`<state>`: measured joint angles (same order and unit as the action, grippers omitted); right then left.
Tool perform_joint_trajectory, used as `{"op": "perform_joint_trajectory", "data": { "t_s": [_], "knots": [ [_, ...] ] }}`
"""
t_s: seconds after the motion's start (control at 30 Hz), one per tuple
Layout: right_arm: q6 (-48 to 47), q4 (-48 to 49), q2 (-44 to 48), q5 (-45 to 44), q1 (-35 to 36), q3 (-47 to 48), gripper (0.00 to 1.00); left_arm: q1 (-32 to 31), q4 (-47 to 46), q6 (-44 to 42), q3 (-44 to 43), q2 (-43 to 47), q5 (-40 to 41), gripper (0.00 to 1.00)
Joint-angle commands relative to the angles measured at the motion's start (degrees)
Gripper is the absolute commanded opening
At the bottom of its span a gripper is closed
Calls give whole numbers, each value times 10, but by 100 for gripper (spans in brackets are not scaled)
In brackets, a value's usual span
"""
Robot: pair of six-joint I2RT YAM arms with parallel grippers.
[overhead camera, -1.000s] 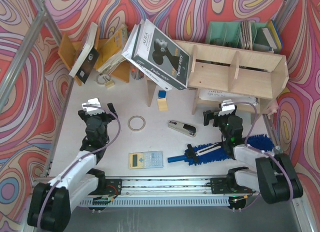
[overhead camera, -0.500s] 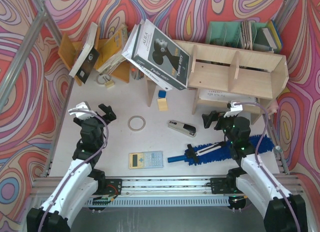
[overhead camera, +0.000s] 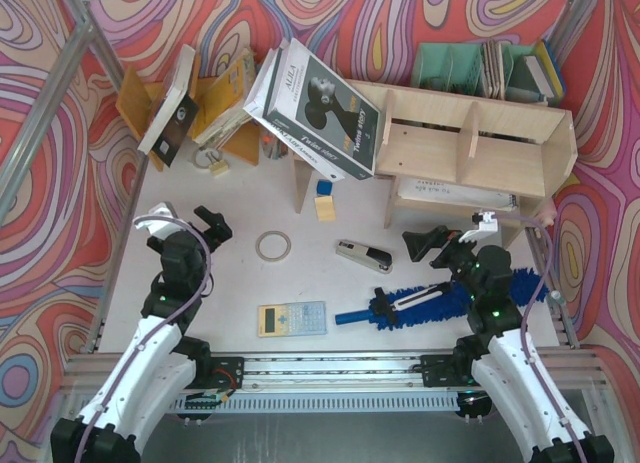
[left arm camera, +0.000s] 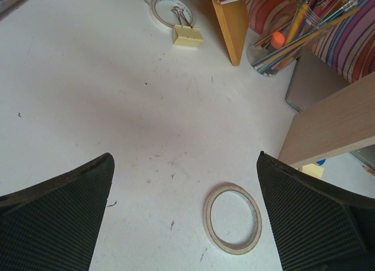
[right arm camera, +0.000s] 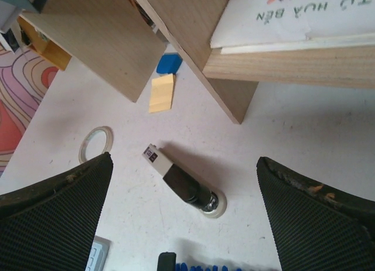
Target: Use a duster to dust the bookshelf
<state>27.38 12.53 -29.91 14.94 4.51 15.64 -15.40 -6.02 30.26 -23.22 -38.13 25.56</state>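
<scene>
Overhead, the bookshelf (overhead camera: 470, 148) stands at 1 o'clock on the table (overhead camera: 300, 208), with a large book (overhead camera: 315, 108) leaning on its left end. The duster (overhead camera: 420, 303) lies flat on the table at 5 o'clock, handle toward 9 o'clock, untouched. The right gripper (overhead camera: 452, 233) hovers at the duster's 12 o'clock, jaws spread wide and empty. The left gripper (overhead camera: 185, 223), at 8 o'clock, also stands fully apart, holding nothing. At the left wrist, a tape ring (left arm camera: 232, 218) lies at 5 o'clock between the open fingers and a binder clip (left arm camera: 186, 34) sits at 12 o'clock. At the right wrist, a stapler (right arm camera: 181, 186) lies between the spread fingers, bookshelf legs stand at 12 o'clock, and blue duster fibres show at 6 o'clock.
</scene>
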Motion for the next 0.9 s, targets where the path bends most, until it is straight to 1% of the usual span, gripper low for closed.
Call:
{"op": "perform_joint_trajectory", "data": {
  "t_s": [0.0, 0.1, 0.17, 0.2, 0.27, 0.33, 0.43, 0.5, 0.6, 0.73, 0.8, 0.87],
  "knots": [
    [17, -71, -7, 10, 3, 26, 99, -2, 46, 32, -22, 15, 12, 98],
    [10, -114, 9, -2, 5, 41, 99, -2, 89, 86, -36, 23, 19, 99],
    [6, -172, 4, -18, 6, 67, 99, -1, 158, 165, -52, 22, 51, 98],
    [2, -205, -6, -26, 8, 84, 99, 0, 179, 180, -57, 21, 55, 98],
    [2, -253, -27, -33, 16, 107, 97, 1, 195, 178, -58, 13, 46, 98],
    [8, -285, -39, -56, 39, 122, 96, 1, 188, 174, -78, 1, 24, 98],
    [18, -319, -64, -120, 99, 149, 96, 1, 189, 172, -87, -21, -3, 98],
    [31, -339, -92, -163, 154, 169, 93, 1, 204, 171, -103, -39, -15, 98],
    [47, -366, -123, -223, 223, 191, 91, 1, 246, 162, -128, -66, -33, 98],
    [68, -404, -168, -245, 298, 213, 85, 1, 274, 149, -148, -87, -58, 98],
    [84, -404, -185, -248, 340, 213, 83, 1, 278, 144, -149, -90, -67, 98],
    [97, -414, -205, -269, 388, 218, 82, 1, 282, 143, -146, -89, -71, 98]
  ]
}}
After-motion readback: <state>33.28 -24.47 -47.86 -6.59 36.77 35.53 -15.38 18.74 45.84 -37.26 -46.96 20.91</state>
